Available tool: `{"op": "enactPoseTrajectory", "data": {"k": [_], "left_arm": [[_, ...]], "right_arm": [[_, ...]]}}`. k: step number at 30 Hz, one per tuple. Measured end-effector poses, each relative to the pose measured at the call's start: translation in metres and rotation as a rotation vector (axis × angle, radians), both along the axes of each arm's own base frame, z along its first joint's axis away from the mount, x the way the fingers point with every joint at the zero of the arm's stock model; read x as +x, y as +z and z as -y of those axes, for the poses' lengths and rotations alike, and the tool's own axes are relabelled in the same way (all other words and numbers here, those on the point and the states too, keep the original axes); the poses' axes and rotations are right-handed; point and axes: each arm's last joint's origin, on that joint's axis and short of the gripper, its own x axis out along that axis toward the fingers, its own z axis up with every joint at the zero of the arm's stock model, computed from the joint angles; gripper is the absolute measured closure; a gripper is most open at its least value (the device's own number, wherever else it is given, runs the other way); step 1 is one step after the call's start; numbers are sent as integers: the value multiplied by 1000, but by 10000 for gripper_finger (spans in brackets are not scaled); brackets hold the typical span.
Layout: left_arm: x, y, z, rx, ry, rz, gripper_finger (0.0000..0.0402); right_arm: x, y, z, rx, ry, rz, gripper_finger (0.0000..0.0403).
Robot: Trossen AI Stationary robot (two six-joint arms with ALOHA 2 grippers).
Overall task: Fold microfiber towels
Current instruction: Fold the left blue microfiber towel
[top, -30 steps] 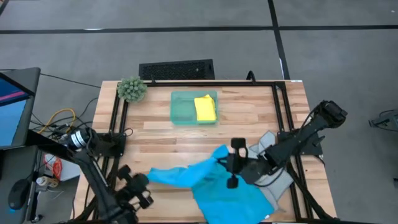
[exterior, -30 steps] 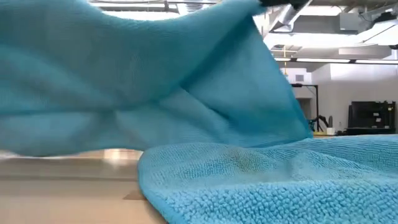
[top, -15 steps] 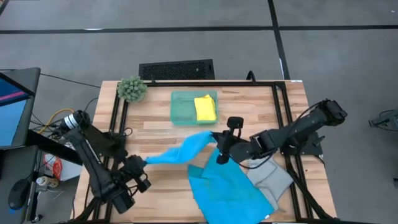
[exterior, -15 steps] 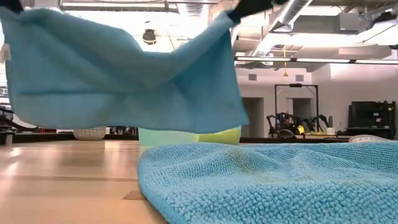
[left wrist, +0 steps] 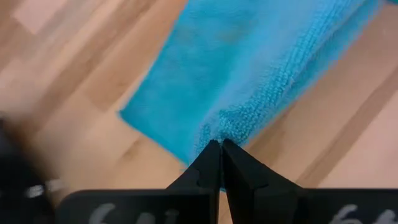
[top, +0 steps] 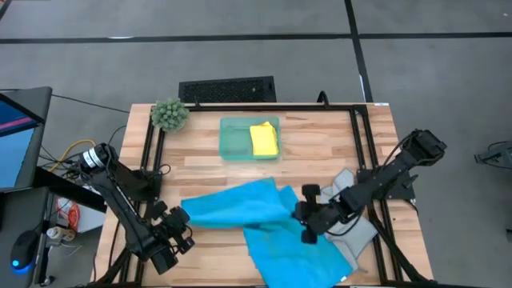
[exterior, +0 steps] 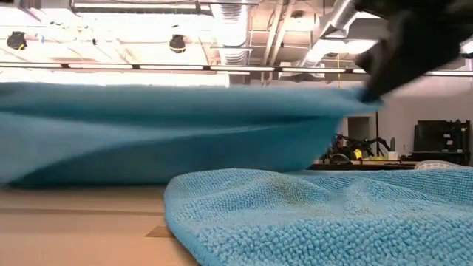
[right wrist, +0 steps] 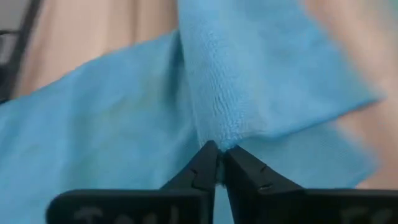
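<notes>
Since half a second ago the blue towel (top: 236,206) stretched between the two arms has dropped from a raised, bunched band to a wider sheet lying low over the bench (top: 320,148), and the right hand (top: 298,214) has pulled back toward its own side and toward the front edge.

The left hand (left wrist: 221,154) has its fingers pressed together, pinching one corner of this blue towel; from that hand the cloth runs away across the wood toward the other arm. The right hand pinches the opposite end, with a fold of blue pile rising straight out from between its nearly closed fingers (right wrist: 200,163).

A second blue towel (top: 296,254) lies flat just below and in front of the right hand, partly under the held one; in the low view it fills the foreground, with the held towel sagging just above it. A light grey towel (top: 356,232) lies beneath the right arm, showing on both sides of it.

Well beyond both hands, a yellow towel (top: 265,139) sits folded in a teal tray (top: 232,140), with a fuzzy green plant ball (top: 170,114) near the far left corner.
</notes>
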Motion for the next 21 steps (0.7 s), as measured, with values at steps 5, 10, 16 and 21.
{"op": "enactPoseTrajectory", "data": {"k": [5,10,16,21], "left_arm": [[1,-9,4,-62,-5,39,401],[0,-10,8,-90,-17,57,401],[0,-9,9,-80,-18,83,401],[0,-9,9,-80,-16,90,401]], "right_arm": [[-17,-9,-14,103,31,-73,289],[-27,-8,-28,86,52,-30,230],[-5,-1,-5,-4,-210,159,203],[18,1,33,-24,-349,176,205]]}}
